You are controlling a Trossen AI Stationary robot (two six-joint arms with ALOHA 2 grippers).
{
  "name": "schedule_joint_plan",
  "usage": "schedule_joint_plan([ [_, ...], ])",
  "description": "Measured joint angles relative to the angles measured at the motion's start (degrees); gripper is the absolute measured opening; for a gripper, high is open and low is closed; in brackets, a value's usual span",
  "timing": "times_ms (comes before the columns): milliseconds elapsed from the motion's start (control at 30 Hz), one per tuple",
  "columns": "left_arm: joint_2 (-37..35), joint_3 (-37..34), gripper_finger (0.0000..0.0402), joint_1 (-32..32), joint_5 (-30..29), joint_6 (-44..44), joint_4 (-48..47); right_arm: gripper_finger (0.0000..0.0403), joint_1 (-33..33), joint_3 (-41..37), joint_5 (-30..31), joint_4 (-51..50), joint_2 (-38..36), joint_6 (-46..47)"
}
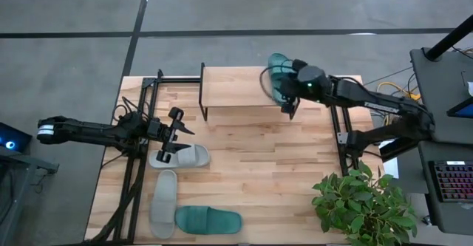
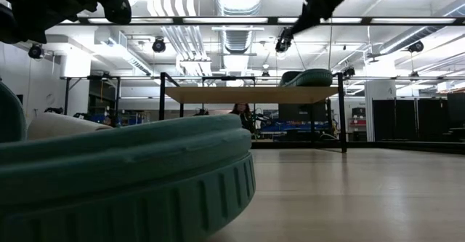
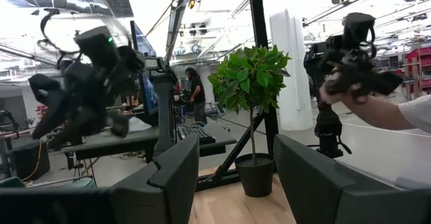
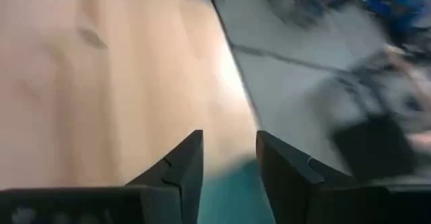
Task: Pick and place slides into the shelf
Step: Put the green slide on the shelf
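The left gripper [image 1: 175, 134], fingers spread, hovers over a grey slide [image 1: 179, 156] near the table's [image 1: 251, 165] left edge; light, flexible foam, best pinched across its ribbed strap.

Teal slide [image 2: 123, 176] huge in the foreground; beyond, the shelf [image 2: 251, 94] with another teal slide [image 2: 311, 78] on top
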Motion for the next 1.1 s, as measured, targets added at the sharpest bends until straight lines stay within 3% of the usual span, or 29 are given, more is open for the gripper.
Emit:
schedule_joint_plan([
  [333, -0.01, 0.0, 0.0178, -0.01, 0.0, 0.0, 0.04, 0.0122, 0.28, -0.26, -41.96, 10.95, -2.73, 25.79],
  [433, -0.01, 0.0, 0.0178, 0.0, 0.0, 0.0, 0.04, 0.0125, 1.12, -0.92, -50.08, 14.1, -1.47, 28.02],
  [800, -0.01, 0.0, 0.0178, 0.0, 0.0, -0.85, -0.18, 0.0114, 7.76, -1.95, -48.0, 16.77, 4.64, 24.83],
  [967, 0.46, -0.02, 0.0178, 0.0, 0.96, -6.13, -2.18, 0.0111, 15.89, -2.13, -25.49, 20.62, 5.71, 19.58],
  [1033, 0.74, -0.02, 0.0178, -0.02, 1.03, -5.92, -1.74, 0.0111, 18.87, -2.16, -20.7, 21.07, 5.82, 16.57],
  [1100, 0.99, -0.02, 0.0178, 0.0, 1.01, -5.53, -0.12, 0.011, 20.96, -2.16, -19.92, 21.59, 5.8, 15.94],
])
